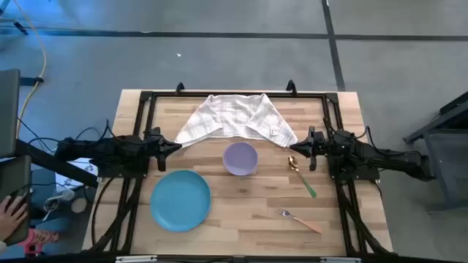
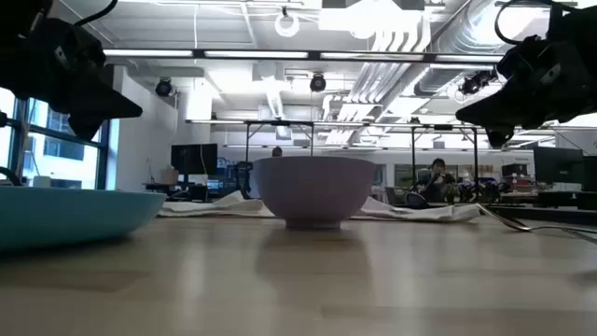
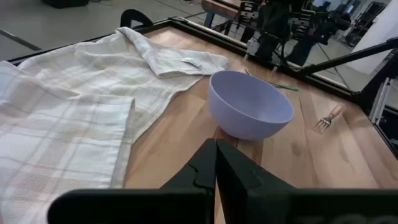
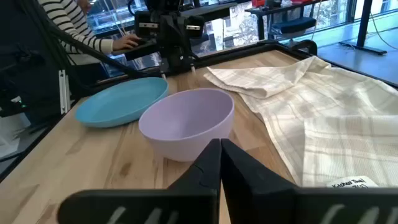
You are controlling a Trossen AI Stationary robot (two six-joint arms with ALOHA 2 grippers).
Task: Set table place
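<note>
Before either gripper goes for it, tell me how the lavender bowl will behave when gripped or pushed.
The lavender bowl stands upright on a narrow foot, so a push high on its wall would probably tip it rather than slide it. Its wall looks smooth and rounded, so fingers may slip; pinching the rim seems safer. It is empty and looks rigid, likely light.

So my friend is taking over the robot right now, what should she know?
Left hand is shut and empty, hovering above the table by the cloth's left corner. Right hand is shut and empty too, hovering over the spoon's bowl end.
The blue plate sits front left. The lavender bowl stands on bare wood in the middle, not on the plate. The fork lies front right, below the spoon.
Nothing looks arranged yet: bowl, spoon and fork probably still need placing with the plate.
</note>
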